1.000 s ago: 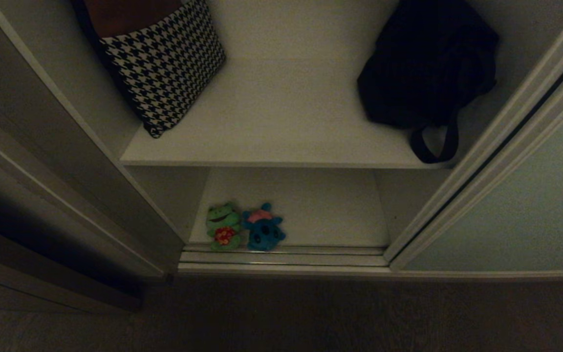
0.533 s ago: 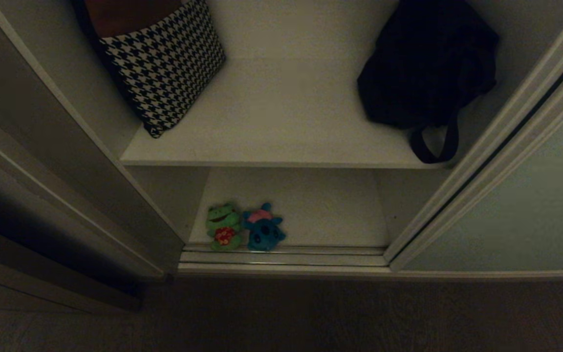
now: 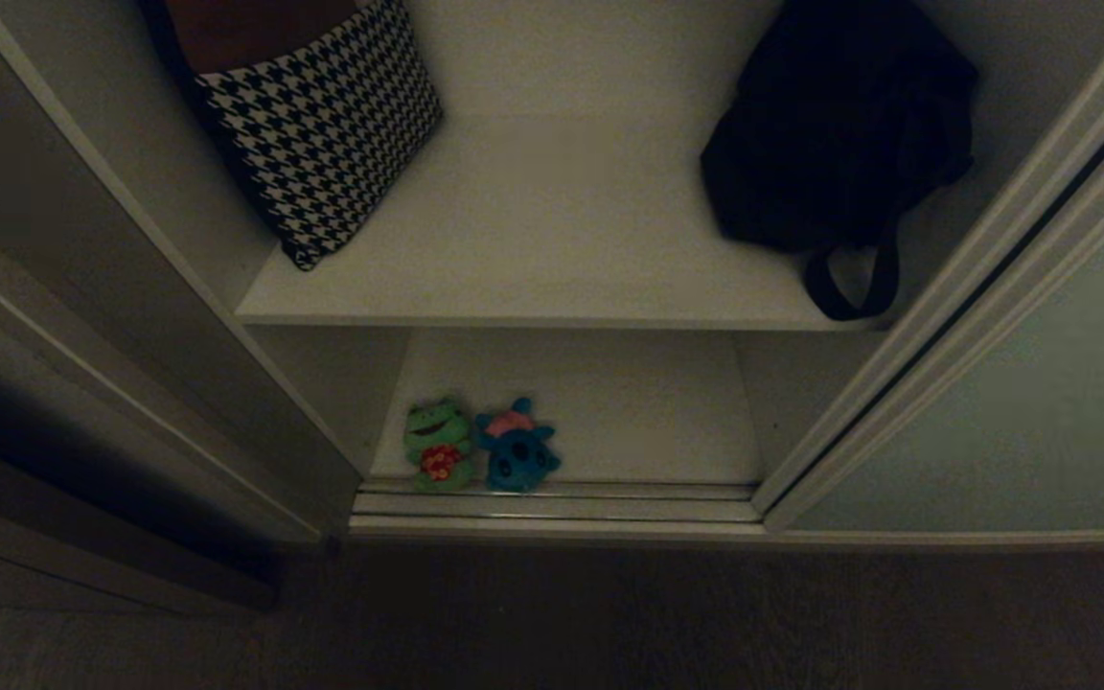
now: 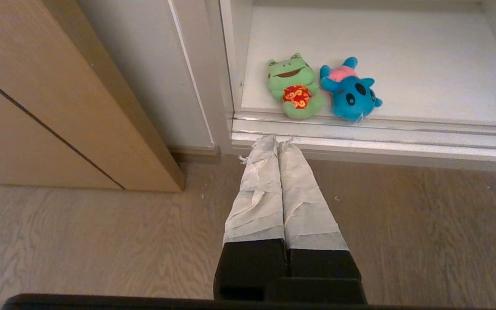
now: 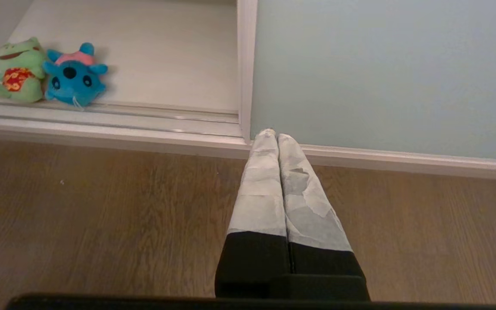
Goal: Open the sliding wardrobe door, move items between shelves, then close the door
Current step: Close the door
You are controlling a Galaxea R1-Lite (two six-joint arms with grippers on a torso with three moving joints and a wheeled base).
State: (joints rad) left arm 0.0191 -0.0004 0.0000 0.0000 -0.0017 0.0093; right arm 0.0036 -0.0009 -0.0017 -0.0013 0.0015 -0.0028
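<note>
The door point(image 3: 1022, 412) stands slid to the right, its pale grey-green panel covering the right part of the wardrobe and leaving the left part open. In the opening, the frog point(image 3: 437, 445) and the blue toy point(image 3: 517, 451) lie side by side, touching, on the bottom shelf point(image 3: 648, 412), at its front left corner, just behind the floor track point(image 3: 552, 503). The frog is on the left, near the wardrobe's side wall; the blue toy, pink on its belly, is to its right. The upper shelf point(image 3: 552, 240) holds a houndstooth cushion point(image 3: 322, 125) leaning at its left end and a black bag point(image 3: 835, 134) at its right end, one strap hanging over the front edge.

Neither arm shows in the head view. The left tool point(image 4: 277, 142) hangs over the wood floor point(image 4: 101, 241) in front of the track, its taped fingers point(image 4: 258, 193) pressed together and empty, tips pointing toward the frog but well short of it. The right tool point(image 5: 274, 134) hangs over the floor by the door's left edge, its fingers point(image 5: 304, 202) likewise together and holding nothing. A brown wooden panel point(image 4: 50, 107) stands left of the wardrobe.
</note>
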